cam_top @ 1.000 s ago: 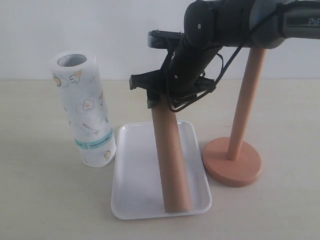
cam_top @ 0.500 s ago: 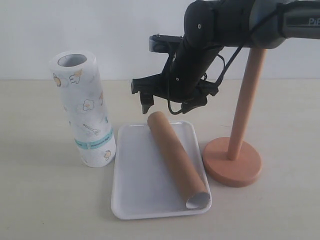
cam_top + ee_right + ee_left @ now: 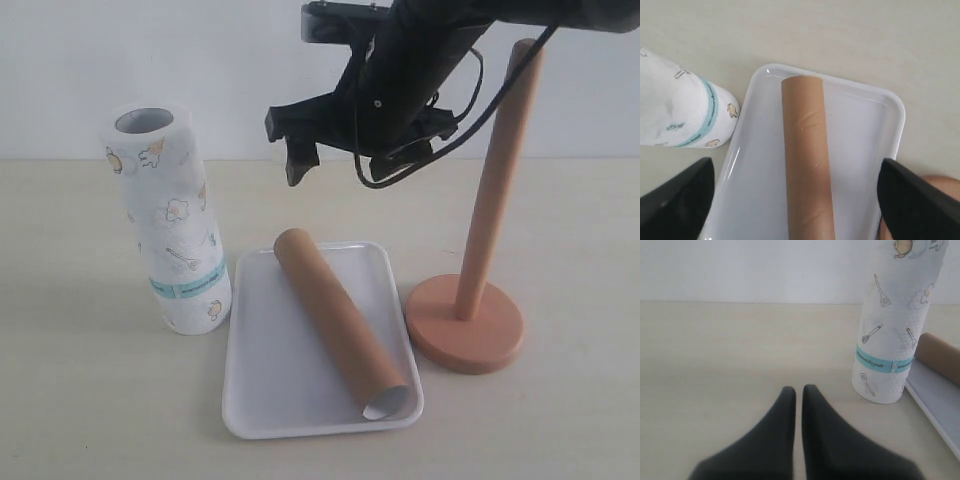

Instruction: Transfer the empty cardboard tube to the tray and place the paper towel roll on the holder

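The empty cardboard tube (image 3: 340, 320) lies flat in the white tray (image 3: 270, 400), running diagonally with its open end at the near right corner. My right gripper (image 3: 345, 165) hovers open above the tray's far end, holding nothing; in the right wrist view its fingers stand wide on either side of the tube (image 3: 805, 150) and tray (image 3: 860, 130). The printed paper towel roll (image 3: 170, 230) stands upright on the table, just left of the tray. The holder (image 3: 495, 190) stands bare, right of the tray. My left gripper (image 3: 799, 390) is shut and empty, low over the table beside the roll (image 3: 895, 340).
The holder's round base (image 3: 465, 325) sits close to the tray's right rim. The right arm's dark links hang over the far middle of the table. A pale wall closes the back. The left gripper does not show in the exterior view.
A few moments ago the right gripper held the tube upright in the tray. It let go, the tube dropped flat into the tray, and the gripper has risen.
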Controlling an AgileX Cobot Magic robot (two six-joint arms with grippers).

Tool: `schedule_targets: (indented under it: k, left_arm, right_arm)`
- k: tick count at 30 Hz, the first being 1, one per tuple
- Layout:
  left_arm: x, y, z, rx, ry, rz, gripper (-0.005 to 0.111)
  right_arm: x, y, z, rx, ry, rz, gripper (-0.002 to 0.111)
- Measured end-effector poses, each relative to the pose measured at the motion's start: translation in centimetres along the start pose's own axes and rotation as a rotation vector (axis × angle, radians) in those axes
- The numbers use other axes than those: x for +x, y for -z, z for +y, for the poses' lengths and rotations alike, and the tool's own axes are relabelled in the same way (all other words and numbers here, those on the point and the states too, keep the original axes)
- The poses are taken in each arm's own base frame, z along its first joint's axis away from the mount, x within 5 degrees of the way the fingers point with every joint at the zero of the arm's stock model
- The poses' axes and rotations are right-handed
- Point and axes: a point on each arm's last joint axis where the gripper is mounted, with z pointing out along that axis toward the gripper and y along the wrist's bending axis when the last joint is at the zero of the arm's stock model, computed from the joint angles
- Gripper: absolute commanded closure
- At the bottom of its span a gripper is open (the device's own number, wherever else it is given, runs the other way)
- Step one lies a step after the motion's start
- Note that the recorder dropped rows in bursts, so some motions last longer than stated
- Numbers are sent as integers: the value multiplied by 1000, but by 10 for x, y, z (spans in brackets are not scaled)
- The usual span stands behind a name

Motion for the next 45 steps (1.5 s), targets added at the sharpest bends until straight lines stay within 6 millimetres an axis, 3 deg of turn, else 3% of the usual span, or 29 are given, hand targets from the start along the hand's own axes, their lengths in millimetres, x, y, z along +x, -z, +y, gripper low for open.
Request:
schedule_targets:
  k: [4,12,24,33,40,45]
  left_arm:
    - [0,0,0,0,0,0,103]
    - [0,0,0,0,0,0,103]
    - [0,0,0,0,0,0,103]
    - [0,0,0,0,0,0,103]
    - [0,0,0,0,0,0,103]
    - [0,0,0,0,0,0,103]
  right_arm:
    - [-1,5,1,-2,33,-9,28]
    - [1,5,0,1,44,11,108]
    - [7,11,8,-92,102,64,108]
    - [3,69,18,-142,168,-65,108]
    - [14,102,49,-201,298,-130,108]
    - [22,137,49,-188,346,-173,108]
